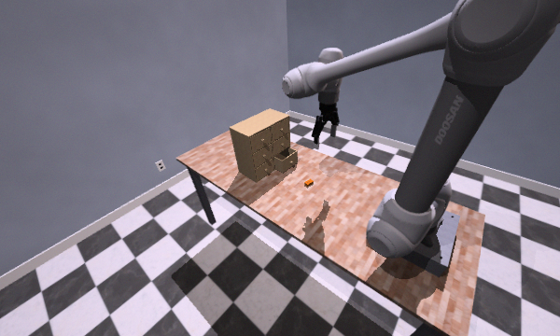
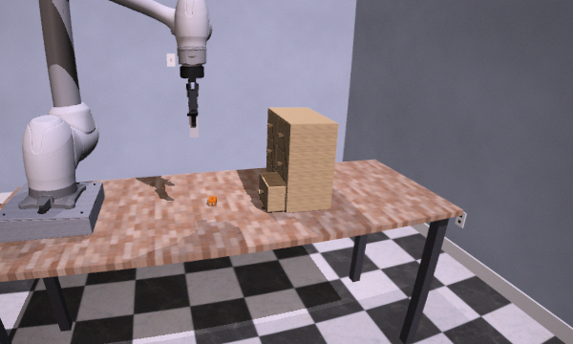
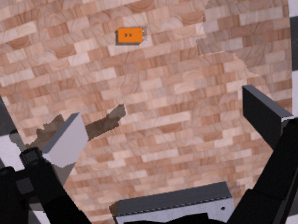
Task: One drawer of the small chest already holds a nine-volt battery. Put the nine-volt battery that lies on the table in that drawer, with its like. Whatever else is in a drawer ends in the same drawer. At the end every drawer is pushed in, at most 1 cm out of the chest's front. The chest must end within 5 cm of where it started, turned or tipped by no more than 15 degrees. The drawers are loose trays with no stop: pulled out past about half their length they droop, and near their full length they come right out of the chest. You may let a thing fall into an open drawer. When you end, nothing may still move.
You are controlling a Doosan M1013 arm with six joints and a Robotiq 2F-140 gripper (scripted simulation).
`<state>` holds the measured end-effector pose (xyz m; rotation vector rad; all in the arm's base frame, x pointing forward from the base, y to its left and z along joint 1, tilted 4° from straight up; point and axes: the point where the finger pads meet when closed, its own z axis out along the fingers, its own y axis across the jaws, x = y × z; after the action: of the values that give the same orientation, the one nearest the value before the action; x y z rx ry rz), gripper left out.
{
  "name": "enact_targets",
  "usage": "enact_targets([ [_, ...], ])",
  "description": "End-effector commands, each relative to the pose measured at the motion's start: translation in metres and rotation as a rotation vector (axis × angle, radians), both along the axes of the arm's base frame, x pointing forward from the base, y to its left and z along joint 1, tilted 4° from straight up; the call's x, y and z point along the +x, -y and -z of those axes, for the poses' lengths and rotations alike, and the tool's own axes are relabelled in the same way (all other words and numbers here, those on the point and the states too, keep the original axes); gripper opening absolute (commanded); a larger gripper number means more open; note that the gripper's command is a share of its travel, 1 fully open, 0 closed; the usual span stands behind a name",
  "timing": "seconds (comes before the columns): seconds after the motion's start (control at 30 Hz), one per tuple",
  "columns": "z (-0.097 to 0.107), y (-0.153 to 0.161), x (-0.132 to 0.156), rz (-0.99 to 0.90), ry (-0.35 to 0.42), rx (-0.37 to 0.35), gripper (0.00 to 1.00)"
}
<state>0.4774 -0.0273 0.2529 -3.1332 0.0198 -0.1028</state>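
The orange nine-volt battery (image 1: pixel 309 183) (image 2: pixel 212 201) (image 3: pixel 129 35) lies flat on the table in front of the chest, marked "9 V" in the wrist view. The wooden chest (image 1: pixel 244 154) (image 2: pixel 311 162) stands upright, with drawers in two columns of three. Its bottom drawer (image 1: pixel 287 163) (image 2: pixel 276 198), in the right-hand column in the top view, is pulled partly out and looks level; its contents are hidden. The other drawers look pushed in. My gripper (image 1: pixel 325 138) (image 2: pixel 193 130) (image 3: pixel 161 113) is wide open and empty, pointing down high above the table, with the battery beyond its fingers in the wrist view.
The table (image 1: pixel 350 205) (image 2: pixel 162 244) carries the arm's grey base (image 1: pixel 449 233) (image 2: pixel 53 229) (image 3: pixel 175 202) at the end opposite the chest. The gripper's shadow falls on the table top. Walls stand behind the table.
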Motion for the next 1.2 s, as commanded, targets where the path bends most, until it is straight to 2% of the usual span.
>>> enact_targets([
  [0.0, -0.02, 0.0, -0.001, 0.0, 0.0, 0.0, 1.0],
  [0.27, -0.028, 0.0, 0.0, 0.0, 0.0, 0.0, 1.0],
  [0.3, -0.03, 0.001, 0.009, 0.0, 0.0, 0.0, 1.0],
  [0.37, -0.035, 0.005, 0.053, 0.0, 0.0, 0.0, 1.0],
  [0.4, -0.035, 0.005, 0.053, 0.0, 0.0, 0.0, 1.0],
  [0.43, -0.037, 0.007, 0.081, 0.0, 0.0, 0.0, 1.0],
  [0.5, -0.037, 0.007, 0.081, 0.0, 0.0, 0.0, 1.0],
  [0.53, -0.038, 0.008, 0.107, 0.0, 0.0, 0.0, 1.0],
  [0.57, -0.038, 0.008, 0.107, 0.0, 0.0, 0.0, 1.0],
  [0.6, -0.037, 0.01, 0.126, 0.0, 0.0, 0.0, 1.0],
  [0.93, -0.034, 0.01, 0.139, 0.0, 0.016, -0.003, 1.0],
  [1.03, -0.027, 0.01, 0.148, 0.0, 0.056, -0.01, 1.0],
  [1.17, -0.011, 0.01, 0.166, -0.001, 0.147, -0.026, 1.0],
])
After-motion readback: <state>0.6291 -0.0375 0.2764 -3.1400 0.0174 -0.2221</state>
